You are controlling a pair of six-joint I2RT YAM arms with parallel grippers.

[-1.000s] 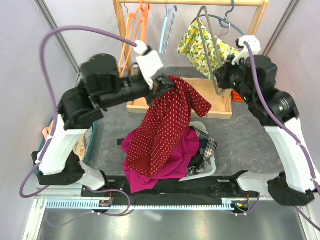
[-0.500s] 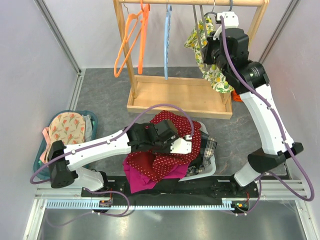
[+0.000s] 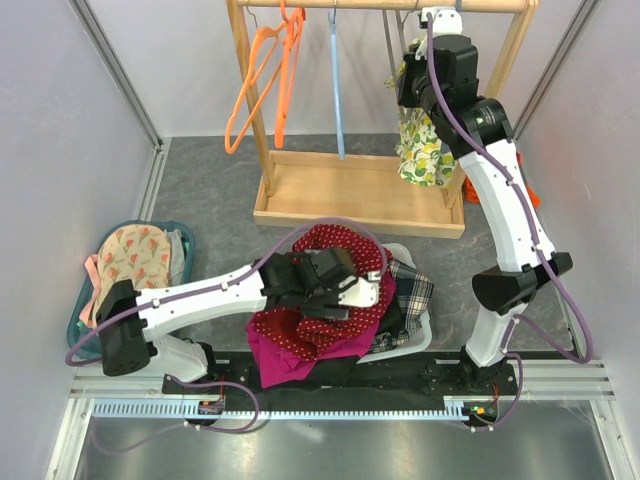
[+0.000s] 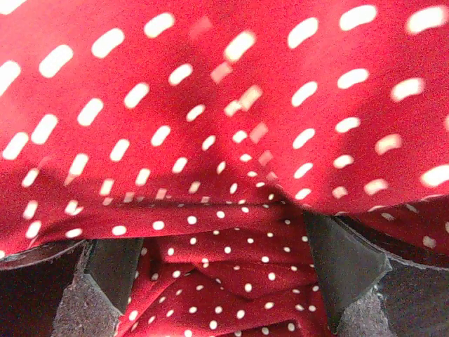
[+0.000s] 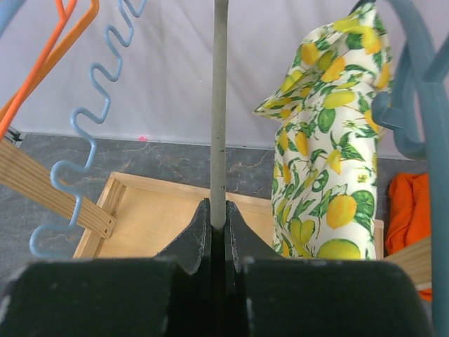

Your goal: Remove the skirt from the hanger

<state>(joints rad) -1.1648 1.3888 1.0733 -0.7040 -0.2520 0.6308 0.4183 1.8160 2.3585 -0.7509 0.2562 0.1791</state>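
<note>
On the table (image 3: 210, 190), your wooden rack (image 3: 355, 205) stands at the far side. In front of it, near the arm bases, a pile of clothes fills the white basket (image 3: 403, 252). The skirt (image 3: 345, 243), red with white dots, is off the rack. It lies crumpled on top of that pile, over a magenta cloth (image 3: 275, 365) and beside a checked cloth (image 3: 415, 290). Your left hand (image 4: 224, 281) sits low over the skirt with its fingers (image 4: 344, 270) apart. The dotted fabric drapes across the wrist view and lies loose between them. Your right hand (image 5: 219, 228) is up by the rack's top rail, clamped on the thin stem of the grey hanger (image 5: 219, 105). The lemon-print garment (image 5: 323, 182) hangs just beside it. The blue hanger (image 5: 77, 140) and the orange hangers (image 3: 265, 90) hang farther along the rail towards your left.
</note>
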